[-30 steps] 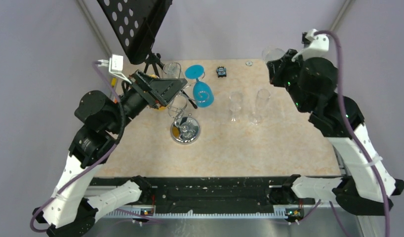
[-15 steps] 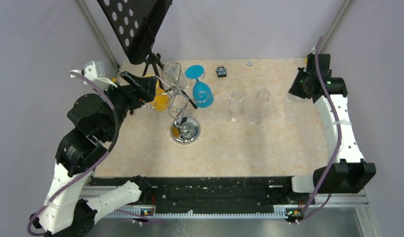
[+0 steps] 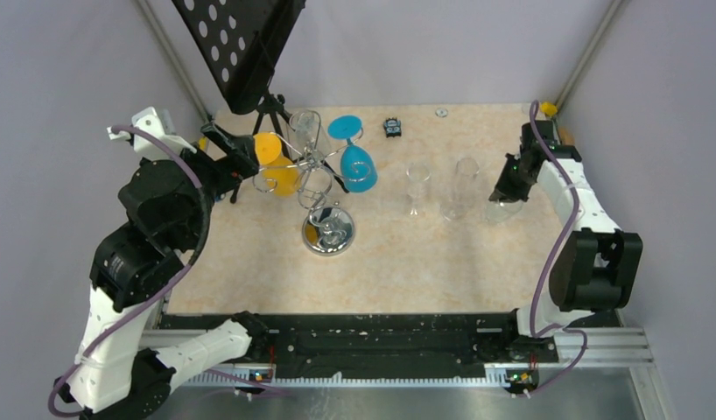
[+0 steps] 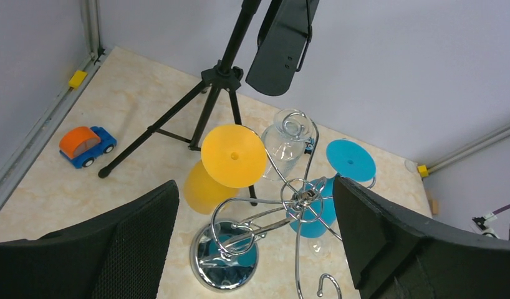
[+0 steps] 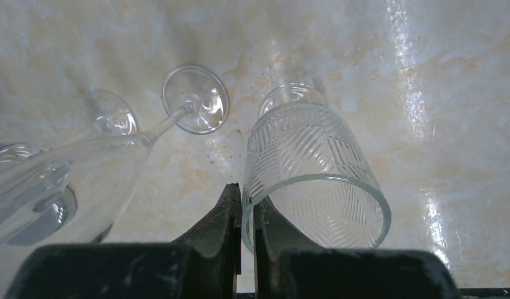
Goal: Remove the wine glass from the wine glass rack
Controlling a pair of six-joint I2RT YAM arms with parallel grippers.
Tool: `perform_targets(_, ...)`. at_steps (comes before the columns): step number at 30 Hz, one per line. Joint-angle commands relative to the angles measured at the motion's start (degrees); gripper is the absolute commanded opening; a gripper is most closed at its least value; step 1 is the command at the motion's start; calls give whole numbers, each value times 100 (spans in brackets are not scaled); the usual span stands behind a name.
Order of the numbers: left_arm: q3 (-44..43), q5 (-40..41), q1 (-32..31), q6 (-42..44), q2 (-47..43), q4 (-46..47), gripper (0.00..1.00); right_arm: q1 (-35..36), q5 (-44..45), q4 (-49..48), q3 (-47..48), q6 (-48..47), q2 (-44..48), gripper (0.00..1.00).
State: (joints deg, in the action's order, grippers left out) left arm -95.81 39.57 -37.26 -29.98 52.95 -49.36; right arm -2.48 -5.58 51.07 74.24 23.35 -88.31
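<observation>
1. The left gripper point(image 4: 254, 187) is standing wide open and holding nothing. Its two black fingers point(image 4: 115, 249) are framing the wrist view from the lower left and lower right.
2. It is hovering above the desk point(image 3: 424, 262) on the left side, pointing toward the wine glass rack point(image 4: 299, 199) and staying apart from it.
3. The orange wine glass point(image 4: 234, 156) is hanging upside down on the rack arm nearest that gripper. Its round foot is facing the wrist camera and its bowl is hanging below.
4. The rack is standing upright on its round chrome base, left of the desk's middle and just in front of the legs of the black tripod stand point(image 4: 221, 81).
5. A clear wine glass point(image 4: 283, 143) is hanging on the far side of the rack, and a blue wine glass point(image 4: 351, 160) is hanging on the side away from the left gripper.
6. The right gripper point(image 5: 247, 212) is closed, pinching the rim of a clear patterned glass point(image 5: 315, 162) with one finger inside the mouth and one outside.
7. That glass is sitting mouth up, low over the right side of the desk. Whether its base is touching the surface cannot be told.
8. Two clear stemmed glasses point(image 3: 417, 188) are standing on the desk between the rack and the held glass.
9. A small orange and blue toy car point(image 4: 87, 146) is lying near the left wall, beside the tripod's legs.
</observation>
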Motion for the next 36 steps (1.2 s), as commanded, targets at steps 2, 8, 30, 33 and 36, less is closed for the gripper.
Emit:
perform_targets(2, -157, 56, 71, 287, 84, 99, 96, -20, -85, -464, 214, -34, -45, 0)
perform_targets(8, -149, -39, 123, 362, 108, 133, 97, -24, -52, -599, 222, -92, -248, 0)
perform_targets(30, 144, -145, 843, 165, 162, -378, 99, 35, 55, -597, 320, -323, -209, 33)
perform_targets(33, 282, -195, 972, 144, 203, -433, 99, 46, 13, -486, 450, -323, -22, 35)
perform_targets(36, 600, -249, 1137, 213, 245, -471, 98, 45, -79, -485, 499, -320, 265, 38)
